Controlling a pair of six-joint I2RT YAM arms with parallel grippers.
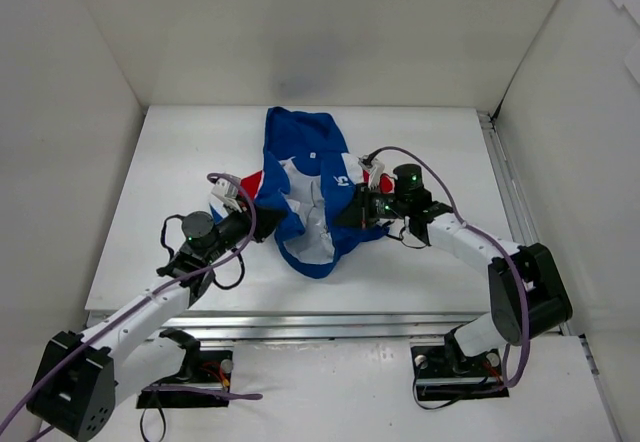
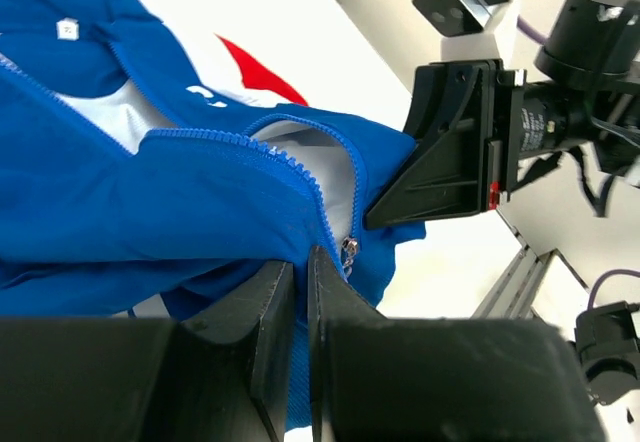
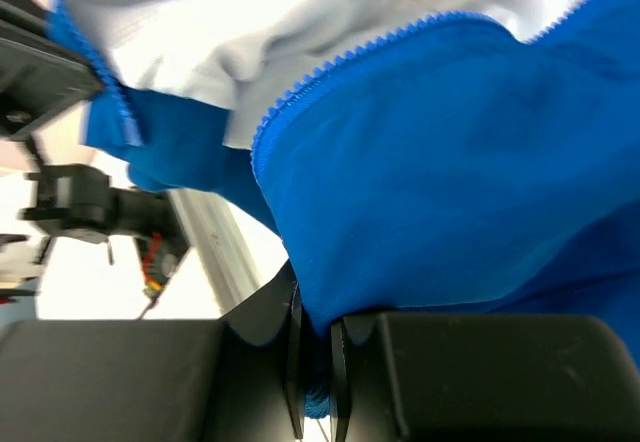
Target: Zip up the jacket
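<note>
The small royal-blue fabric jacket [image 1: 300, 147] lies unzipped, white lining showing, mid-way on the white table [image 1: 160, 252] between the arms. The left gripper [image 2: 300, 297] is nearly closed, seemingly pinching one blue front edge. The right gripper [image 3: 315, 362] is clamped tight on the opposite front edge.

The jacket [image 1: 300, 142] is matt cloth; the table [image 1: 170, 162] smooth, matt white.
</note>
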